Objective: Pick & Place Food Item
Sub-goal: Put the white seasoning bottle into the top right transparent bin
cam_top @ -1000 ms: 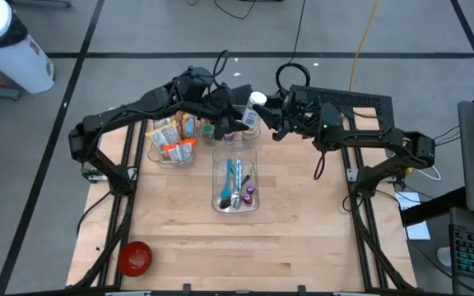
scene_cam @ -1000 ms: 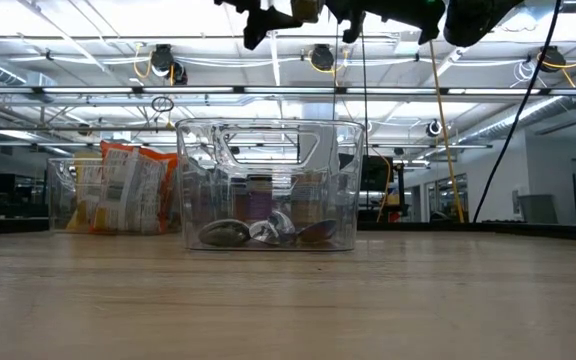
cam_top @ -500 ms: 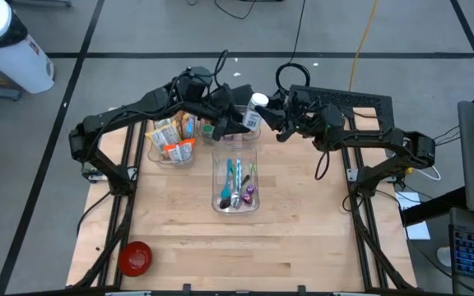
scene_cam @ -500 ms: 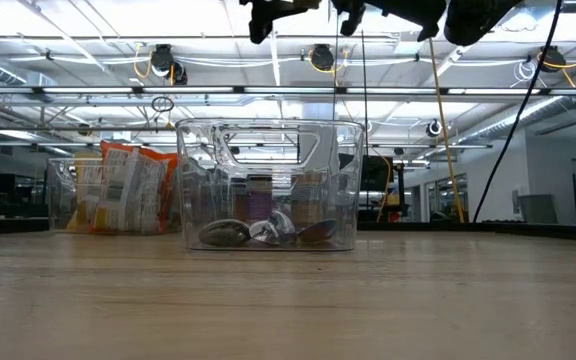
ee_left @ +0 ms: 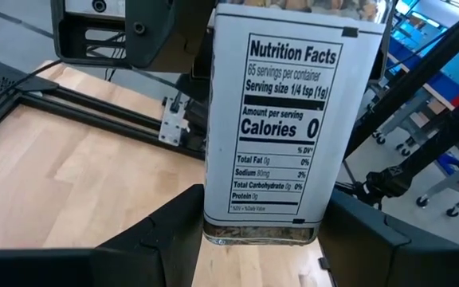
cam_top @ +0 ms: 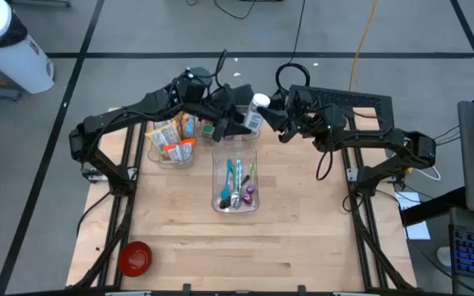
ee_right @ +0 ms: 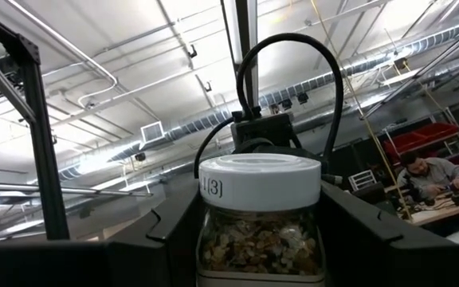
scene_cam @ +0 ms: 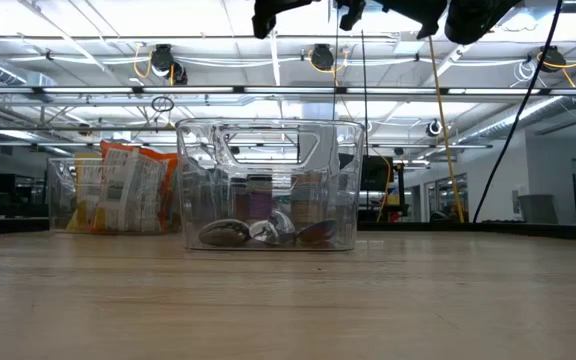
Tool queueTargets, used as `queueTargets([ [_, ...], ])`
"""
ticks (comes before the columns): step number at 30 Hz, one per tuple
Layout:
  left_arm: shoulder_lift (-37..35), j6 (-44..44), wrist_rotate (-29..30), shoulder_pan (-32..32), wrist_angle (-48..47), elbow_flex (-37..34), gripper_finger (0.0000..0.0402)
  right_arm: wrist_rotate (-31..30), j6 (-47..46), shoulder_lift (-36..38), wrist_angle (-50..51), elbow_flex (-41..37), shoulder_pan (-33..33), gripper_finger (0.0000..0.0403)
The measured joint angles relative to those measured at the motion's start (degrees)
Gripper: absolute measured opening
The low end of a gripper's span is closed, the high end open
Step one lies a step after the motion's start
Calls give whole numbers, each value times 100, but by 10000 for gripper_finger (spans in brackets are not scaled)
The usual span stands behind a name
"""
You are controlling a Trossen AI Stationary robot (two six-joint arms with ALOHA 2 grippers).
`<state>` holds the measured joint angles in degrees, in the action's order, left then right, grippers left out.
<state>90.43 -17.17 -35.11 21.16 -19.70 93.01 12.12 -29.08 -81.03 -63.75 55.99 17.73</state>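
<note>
A spice jar (cam_top: 254,113) with a white lid (cam_top: 260,100) and a nutrition label (ee_left: 285,119) hangs high over the table's far middle, between both grippers. My left gripper (cam_top: 239,117) comes at it from the left and is shut on it, as the left wrist view (ee_left: 261,239) shows. My right gripper (cam_top: 275,117) comes from the right and is shut on it too, seen in the right wrist view (ee_right: 257,243). In the low view only the grippers' undersides show, at the top edge. My left gripper pinches the jar's bottom end (ee_left: 221,217) between its two fingers, one on each side, coming nearly level from the table's left. The jar is lifted clear, tilted, with its lid away from this gripper. My right gripper pinches the jar's clear body just under the white lid (ee_right: 213,239) between its two fingers. It comes from the table's right, slanting upward. The lid (ee_right: 260,182) stands above the fingers.
A clear bin (cam_top: 235,179) with utensils stands at the table's middle, below and nearer than the jar. A second clear bin (cam_top: 174,136) with snack packets is at the far left. A red bowl (cam_top: 135,257) sits at the near left corner.
Both grippers have kept hold of the jar and stayed nearly in place. My left gripper has tipped a little and risen slightly, so less of it shows in the low view. The jar's lid has shifted slightly toward the right.
</note>
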Motion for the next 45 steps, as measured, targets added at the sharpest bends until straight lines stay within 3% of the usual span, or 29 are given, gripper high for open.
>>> queueTargets([
  [13,0,203,84,-93,-28,0,206,3,41,-3,73,-7,-59,194],
  [19,-7,278,-2,-104,153,28,206,178,45,-48,266,-31,-85,263],
  [23,-7,308,56,-93,114,31,206,157,42,-31,223,-33,-63,281],
  [32,-26,339,-141,-51,-228,31,206,1135,-656,193,349,-24,284,274],
  [36,-59,436,-159,-21,-687,28,206,1555,-749,515,875,-22,526,274],
  [45,-66,980,28,-12,-2293,512,206,2726,-63,1027,3675,753,1131,273],
])
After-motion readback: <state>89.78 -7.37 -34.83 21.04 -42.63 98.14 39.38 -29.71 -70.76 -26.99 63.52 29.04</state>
